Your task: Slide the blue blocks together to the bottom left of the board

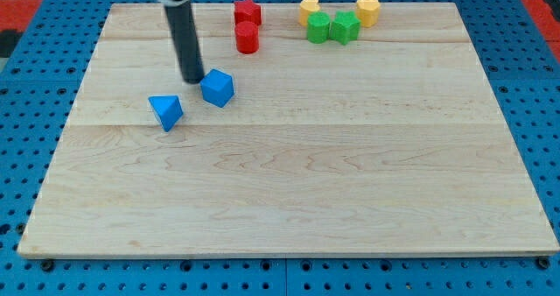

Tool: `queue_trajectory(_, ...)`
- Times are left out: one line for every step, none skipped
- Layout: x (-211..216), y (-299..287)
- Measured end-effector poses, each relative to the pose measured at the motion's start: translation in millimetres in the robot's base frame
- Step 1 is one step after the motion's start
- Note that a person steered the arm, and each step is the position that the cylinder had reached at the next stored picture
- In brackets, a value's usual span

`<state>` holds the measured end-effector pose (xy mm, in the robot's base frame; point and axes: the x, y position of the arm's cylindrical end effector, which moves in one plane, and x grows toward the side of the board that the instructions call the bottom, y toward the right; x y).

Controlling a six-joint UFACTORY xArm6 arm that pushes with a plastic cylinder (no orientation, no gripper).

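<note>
Two blue blocks lie in the upper left part of the wooden board [289, 200]. A blue cube-like block [217, 88] sits to the right of a blue triangular block [165, 111], with a small gap between them. My tip [192, 79] stands just left of the blue cube-like block, close to its upper left side, and above and right of the triangular one. I cannot tell whether the tip touches the cube-like block.
A red cylinder [248, 37] sits right below a red star [247, 12] near the view's top. Two green blocks [331, 27] and two yellow blocks [310, 9] [367, 10] cluster at the top right.
</note>
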<state>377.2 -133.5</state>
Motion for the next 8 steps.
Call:
queue_trajectory(-32, -3)
queue_trajectory(-57, 46)
queue_trajectory(-35, 106)
queue_trajectory(-4, 57)
queue_trajectory(2, -19)
queue_trajectory(41, -44)
queue_trajectory(89, -60)
queue_trajectory(124, -70)
